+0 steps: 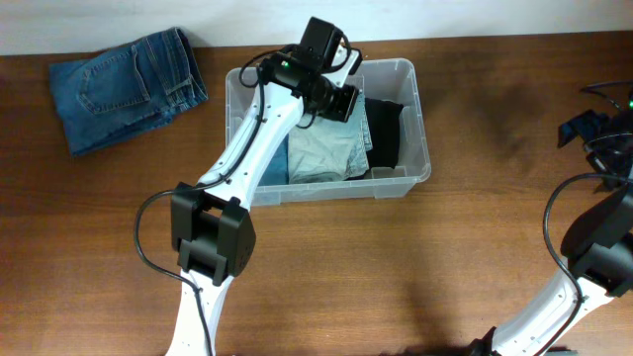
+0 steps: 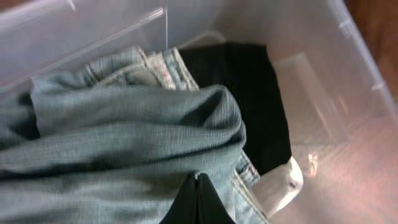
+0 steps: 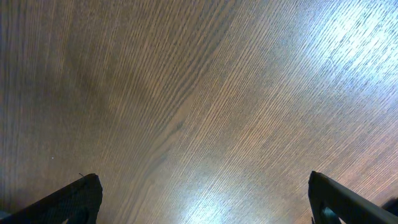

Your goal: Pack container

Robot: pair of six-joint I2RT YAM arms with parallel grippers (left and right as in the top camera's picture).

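Observation:
The container [image 1: 419,99] is a clear plastic bin at the back middle of the table. Inside it lie folded light-blue jeans [image 1: 321,153] and, to their right, a black garment [image 1: 386,133]. My left gripper [image 1: 341,104] reaches into the bin's back part. In the left wrist view its fingertips [image 2: 198,177] are pressed together, empty, just above the light-blue jeans [image 2: 124,130]. Past them show the black garment [image 2: 249,99], the bin wall [image 2: 348,74] and a white label [image 2: 283,183]. My right gripper [image 3: 205,193] is open over bare wood.
Folded dark-blue jeans [image 1: 124,89] lie on the wooden table [image 1: 415,267] at the back left, outside the bin. My right arm [image 1: 593,247] stands along the table's right edge, its gripper [image 1: 586,129] far from the bin.

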